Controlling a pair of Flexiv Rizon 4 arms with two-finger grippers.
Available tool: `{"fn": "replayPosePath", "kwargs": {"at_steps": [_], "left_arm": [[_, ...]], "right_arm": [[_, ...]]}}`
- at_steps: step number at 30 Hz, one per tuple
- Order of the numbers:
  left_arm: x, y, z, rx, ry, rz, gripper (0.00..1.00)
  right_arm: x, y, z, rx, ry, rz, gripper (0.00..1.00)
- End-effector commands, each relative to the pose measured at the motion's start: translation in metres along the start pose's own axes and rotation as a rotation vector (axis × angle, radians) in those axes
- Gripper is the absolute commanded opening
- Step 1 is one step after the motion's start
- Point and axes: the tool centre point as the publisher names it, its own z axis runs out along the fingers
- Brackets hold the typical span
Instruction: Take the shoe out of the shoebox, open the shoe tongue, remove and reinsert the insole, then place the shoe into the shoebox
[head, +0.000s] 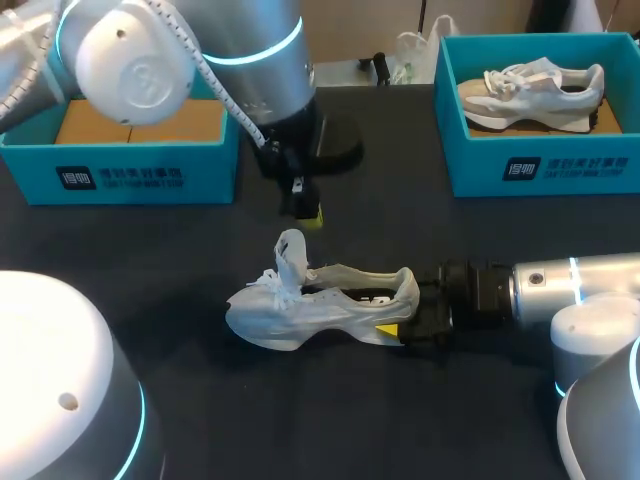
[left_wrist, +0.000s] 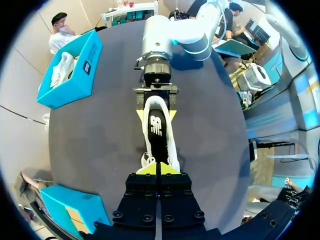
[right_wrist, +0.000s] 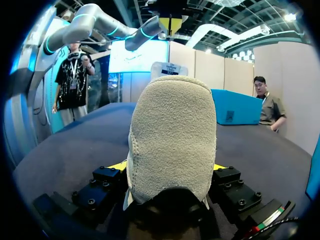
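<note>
One white mesh sneaker (head: 320, 305) lies on the dark tabletop (head: 200, 400), its heel clamped in the right end effector (head: 408, 310). The left end effector (head: 310, 213) hovers above the tongue end, fingers closed and empty. It is judged the nearer arm.

White shoe (head: 320, 308), black insole (left_wrist: 156, 131) with white mark, teal shoebox (head: 540, 172), dark grey table (head: 300, 420).

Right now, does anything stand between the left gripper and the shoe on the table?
Nothing visible does. The left gripper hangs just above the shoe, near its raised tongue, with only open air between them. The right gripper clamps the heel at the other end of the shoe, clear of that path.
</note>
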Motion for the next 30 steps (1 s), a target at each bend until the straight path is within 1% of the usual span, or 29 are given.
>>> {"fn": "replayPosePath", "kwargs": {"at_steps": [1, 2, 6, 8, 12, 16, 22, 30], "left_arm": [[-0.003, -0.014, 0.022, -0.024, 0.008, 0.012, 0.0], [-0.001, -0.018, 0.026, -0.022, 0.03, 0.024, 0.0], [0.003, -0.027, 0.038, -0.038, 0.027, 0.055, 0.0], [0.002, -0.031, 0.043, -0.035, 0.032, 0.063, 0.0], [-0.005, -0.037, 0.055, -0.055, 0.032, 0.062, 0.0], [-0.008, -0.04, 0.062, -0.071, 0.029, 0.065, 0.0], [-0.004, -0.04, 0.078, -0.072, 0.031, 0.085, 0.0], [-0.001, -0.047, 0.097, -0.085, 0.031, 0.097, 0.0]], "right_arm": [[0.0, 0.002, 0.0, 0.003, 0.0, 0.0, 0.0], [0.0, 0.002, 0.0, 0.003, 0.0, 0.0, 0.0], [0.0, 0.002, 0.0, 0.003, 0.0, 0.0, 0.0], [0.0, 0.002, 0.0, 0.003, 0.0, 0.0, 0.0], [0.0, 0.002, 0.0, 0.003, 0.0, 0.0, 0.0], [0.0, 0.002, 0.0, 0.003, 0.0, 0.0, 0.0], [0.0, 0.002, 0.0, 0.003, 0.0, 0.0, 0.0], [0.0, 0.002, 0.0, 0.003, 0.0, 0.0, 0.0]]}}
